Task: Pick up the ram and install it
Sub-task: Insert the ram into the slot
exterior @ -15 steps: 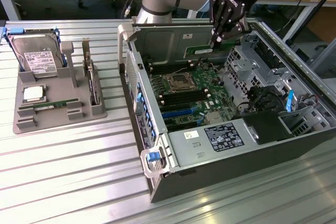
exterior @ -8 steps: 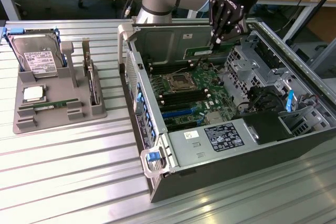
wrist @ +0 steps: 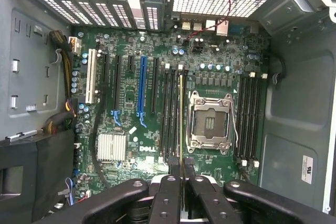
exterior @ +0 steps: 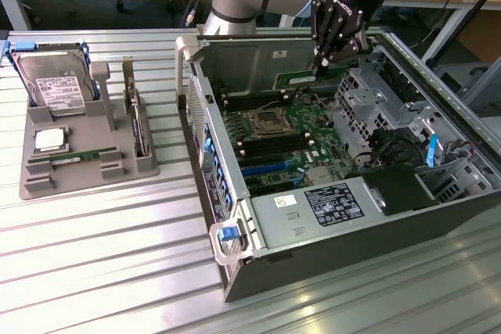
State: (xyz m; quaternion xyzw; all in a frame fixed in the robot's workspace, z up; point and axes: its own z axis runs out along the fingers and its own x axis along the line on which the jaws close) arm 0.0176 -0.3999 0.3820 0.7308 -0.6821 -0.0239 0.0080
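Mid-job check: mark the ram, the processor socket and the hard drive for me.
the ram (wrist: 181,119): wrist view, mid-length on its thin edge.
processor socket (wrist: 210,124): wrist view, open centre.
hard drive (exterior: 56,87): exterior view, white label.

Bright, even light glares white off the ribbed table (exterior: 102,271), while the case (exterior: 376,254) interior stays dimmer.
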